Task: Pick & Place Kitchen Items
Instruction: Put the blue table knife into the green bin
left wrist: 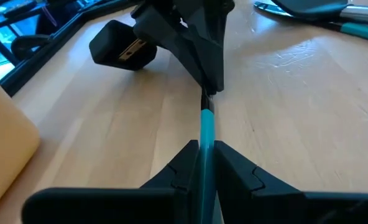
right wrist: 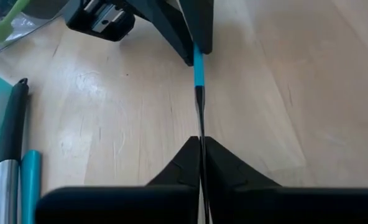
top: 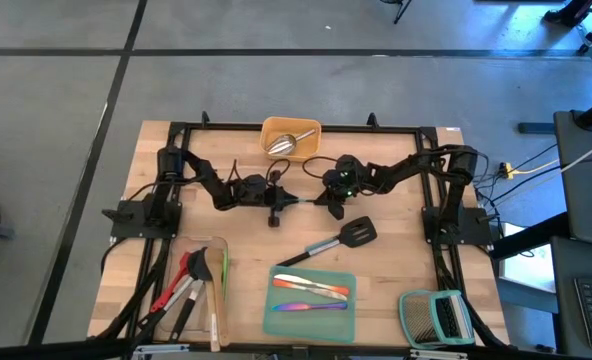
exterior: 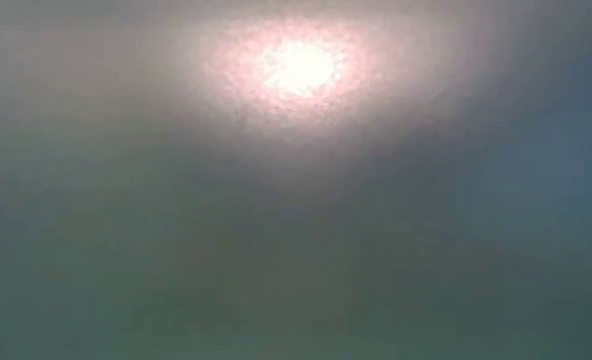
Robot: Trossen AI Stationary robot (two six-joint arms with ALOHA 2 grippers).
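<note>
Both tools (top: 276, 200) (top: 324, 199) pinch one blue-handled utensil (left wrist: 207, 127).

Three trays: yellow (top: 291, 128), clear (top: 166, 310), teal (top: 272, 322). One scoop (top: 284, 143), one black turner (top: 341, 239), one rack (top: 436, 317), three pieces of cutlery (top: 311, 297), one blue-handled tool (left wrist: 207, 127). Clear-tray utensils too crowded to count.
</note>
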